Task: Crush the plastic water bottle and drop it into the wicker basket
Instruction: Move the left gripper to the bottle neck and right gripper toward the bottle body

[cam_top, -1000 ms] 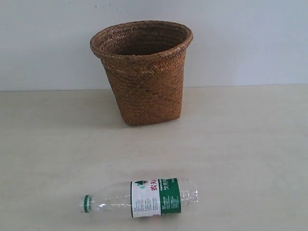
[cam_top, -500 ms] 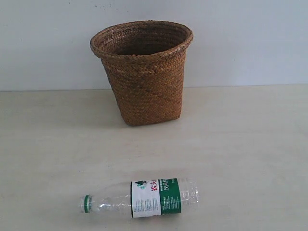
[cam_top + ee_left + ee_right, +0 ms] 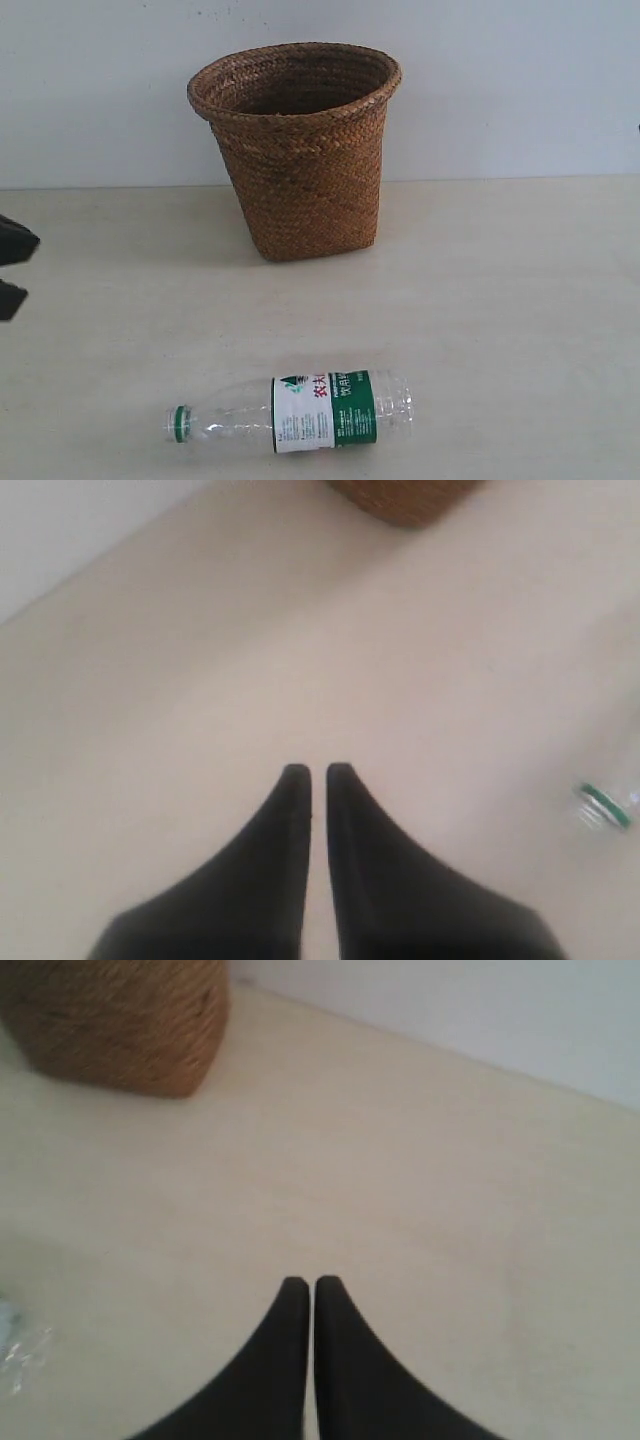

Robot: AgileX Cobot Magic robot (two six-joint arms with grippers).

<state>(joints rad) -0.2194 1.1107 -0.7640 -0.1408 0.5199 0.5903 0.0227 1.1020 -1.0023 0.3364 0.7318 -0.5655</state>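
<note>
Plastic water bottle [image 3: 300, 412] is lying sideways on the worktop [image 3: 500, 300] (uncrushed), apart from the wicker basket [image 3: 300, 170] — left gripper [image 3: 317, 772] and right gripper [image 3: 305, 1282] jaws are sitting closed, empty.

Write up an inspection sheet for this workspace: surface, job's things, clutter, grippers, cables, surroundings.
Surface: pale beige tabletop, plain and matte.
Job's things: clear ribbed plastic bottle with green cap lies on its side, uncrushed; brown woven wicker basket stands upright behind it, apart from it.
Clutter: nothing seen.
Grippers: left gripper black, fingers nearly together, holding nothing; right gripper likewise shut and holding nothing, over bare table.
Cables: nothing seen.
Surroundings: plain white wall behind the table.
</note>
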